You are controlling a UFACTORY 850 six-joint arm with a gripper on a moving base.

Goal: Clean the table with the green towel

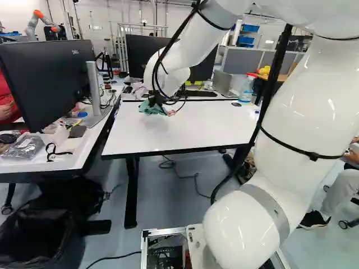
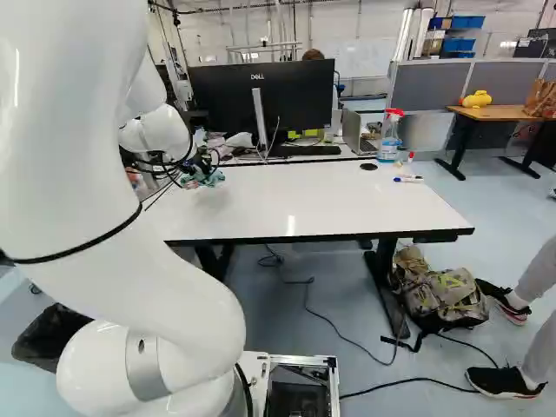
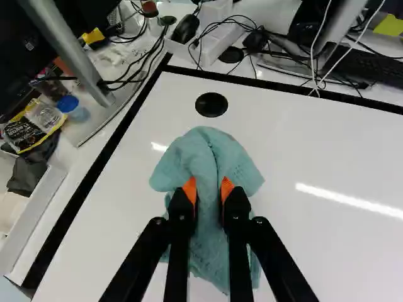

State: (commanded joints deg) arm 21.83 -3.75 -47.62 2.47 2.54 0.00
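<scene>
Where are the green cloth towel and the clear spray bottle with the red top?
Green cloth towel [image 3: 208, 154]: wrist view, folds ahead of the black gripper [image 3: 209, 190].
Clear spray bottle [image 2: 390, 139]: right base view, body below the red top.

Green towel [image 1: 150, 109] in black claw [image 1: 157, 101]

In the right base view, the room is backed by a pale wall [image 2: 330, 22], fronted by grey partitions [image 2: 426, 85]. Blue bins [image 2: 459, 45] are stacked behind them. A wooden table [image 2: 499, 113] is supported on black legs. Light is softly reflected by the blue-grey floor [image 2: 486, 200].
</scene>
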